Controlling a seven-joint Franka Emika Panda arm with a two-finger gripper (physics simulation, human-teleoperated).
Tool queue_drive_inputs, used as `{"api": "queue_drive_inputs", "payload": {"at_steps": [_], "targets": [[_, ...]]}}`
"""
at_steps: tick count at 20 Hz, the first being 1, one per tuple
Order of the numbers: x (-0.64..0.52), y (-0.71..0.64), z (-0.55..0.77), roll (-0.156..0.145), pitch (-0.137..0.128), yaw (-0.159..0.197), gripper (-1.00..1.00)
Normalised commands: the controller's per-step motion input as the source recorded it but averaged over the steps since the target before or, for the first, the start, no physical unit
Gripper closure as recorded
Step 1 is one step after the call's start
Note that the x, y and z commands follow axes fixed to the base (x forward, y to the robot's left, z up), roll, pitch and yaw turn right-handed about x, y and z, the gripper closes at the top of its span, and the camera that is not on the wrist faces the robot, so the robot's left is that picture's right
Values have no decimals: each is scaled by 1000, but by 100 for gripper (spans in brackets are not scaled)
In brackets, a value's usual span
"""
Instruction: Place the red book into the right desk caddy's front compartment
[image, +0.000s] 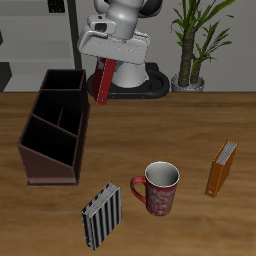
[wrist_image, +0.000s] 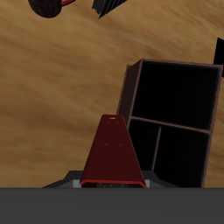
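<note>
1. Red book (image: 105, 82): one, clamped in the gripper (image: 106, 62), hanging in the air at 2 o'clock off the right desk caddy (image: 45, 150).
2. Caddies: one.
3. Books on the table: two, striped book (image: 101, 215) and orange book (image: 221, 168).
4. Mugs: one mug (image: 157, 189), between them.

Gripper (image: 105, 64) holds the red book (image: 104, 84) hanging below it, above the table (image: 190, 115). The right desk caddy (image: 55, 125) stands just beside and below; mug (image: 158, 188), striped book (image: 101, 215) and orange book (image: 222, 168) lie farther forward.
</note>
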Motion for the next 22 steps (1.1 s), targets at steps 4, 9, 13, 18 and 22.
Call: {"api": "queue_drive_inputs", "payload": {"at_steps": [4, 9, 13, 18, 22], "targets": [[-40, -158, 78, -4, -3, -32, 100], [14, -273, 8, -37, 0, -2, 100], [43, -225, -71, -36, 24, 4, 100], [104, -272, -2, -35, 12, -2, 100], [15, -155, 14, -20, 5, -30, 100]]}}
